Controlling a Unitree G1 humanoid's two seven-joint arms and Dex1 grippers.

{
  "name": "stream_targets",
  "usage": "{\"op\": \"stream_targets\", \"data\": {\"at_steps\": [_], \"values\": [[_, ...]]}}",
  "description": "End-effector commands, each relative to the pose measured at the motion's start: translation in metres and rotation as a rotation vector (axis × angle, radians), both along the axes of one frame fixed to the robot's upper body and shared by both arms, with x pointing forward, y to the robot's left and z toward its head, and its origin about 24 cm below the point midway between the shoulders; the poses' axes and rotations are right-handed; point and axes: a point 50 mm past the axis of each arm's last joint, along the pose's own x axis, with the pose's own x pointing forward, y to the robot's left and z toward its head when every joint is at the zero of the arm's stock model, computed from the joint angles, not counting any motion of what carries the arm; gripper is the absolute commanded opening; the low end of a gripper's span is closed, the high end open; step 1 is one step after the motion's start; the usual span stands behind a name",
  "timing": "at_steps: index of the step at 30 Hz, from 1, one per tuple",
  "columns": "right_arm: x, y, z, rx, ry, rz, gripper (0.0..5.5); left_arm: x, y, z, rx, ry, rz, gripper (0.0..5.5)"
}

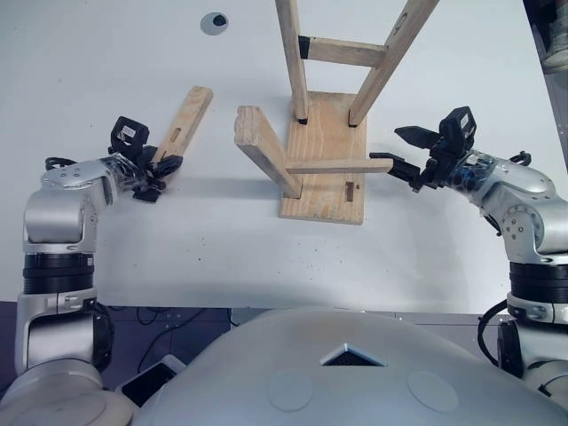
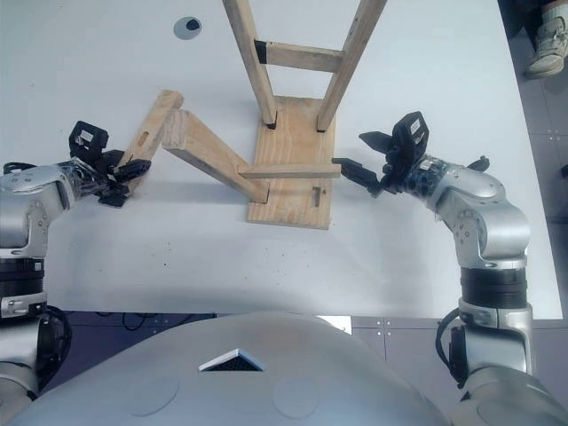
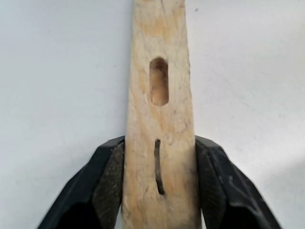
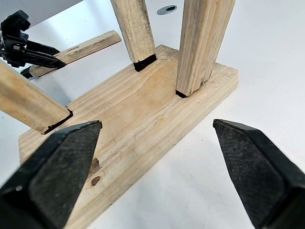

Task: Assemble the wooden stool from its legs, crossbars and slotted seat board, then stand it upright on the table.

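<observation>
three pale wooden legs (image 1: 293, 53) sit in the rectangular slotted wooden seat board (image 1: 327, 133), which lies flat on the white table (image 1: 106, 62). the two far ones are joined by a short wooden crossbar (image 1: 346, 51). the near leg (image 1: 266, 149) leans left, and a second crossbar (image 1: 337, 166) juts from it toward your right gripper (image 1: 390, 145). that gripper's jaws stand wide apart at the bar's free end; you cannot tell if they touch it. your left gripper (image 3: 159, 148) is clamped on the loose fourth leg (image 1: 185, 122), which lies flat, well left of the board.
</observation>
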Motion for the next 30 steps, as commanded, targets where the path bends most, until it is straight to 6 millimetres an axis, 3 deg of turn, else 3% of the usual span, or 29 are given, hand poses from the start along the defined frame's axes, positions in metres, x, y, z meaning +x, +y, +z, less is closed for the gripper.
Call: {"op": "stream_targets", "data": {"at_steps": [1,3,6,8,11,13,15,18,21,30], "values": [[0.01,-0.002,0.009,-0.003,-0.055,-0.021,4.31,0.005,-0.008,0.008,-0.032,-0.131,-0.137,1.98],[0.022,-0.009,0.022,0.017,-0.12,-0.077,4.31,0.031,-0.012,0.047,-0.133,-0.361,-0.158,1.98],[0.039,-0.017,0.061,0.133,-0.248,-0.109,4.31,0.05,-0.028,0.132,-0.486,-0.721,-0.322,1.98],[0.043,-0.012,0.101,0.294,-0.348,-0.029,4.31,0.043,-0.041,0.169,-0.732,-0.762,-0.489,1.98],[0.044,0.019,0.165,0.58,-0.47,0.171,4.31,0.032,-0.067,0.196,-0.992,-0.642,-0.719,1.98],[0.04,0.048,0.183,0.665,-0.481,0.297,4.31,0.029,-0.084,0.198,-1.068,-0.541,-0.813,1.98],[0.036,0.077,0.184,0.662,-0.461,0.391,4.31,0.03,-0.099,0.19,-1.046,-0.46,-0.873,1.98],[0.034,0.099,0.18,0.668,-0.425,0.455,4.31,0.033,-0.114,0.182,-1.017,-0.397,-0.936,1.98],[0.033,0.111,0.179,0.686,-0.394,0.488,4.31,0.035,-0.122,0.177,-0.991,-0.37,-0.976,1.98],[0.031,0.11,0.179,0.759,-0.339,0.514,2.95,0.036,-0.127,0.182,-1.075,-0.353,-0.989,1.98]]}}
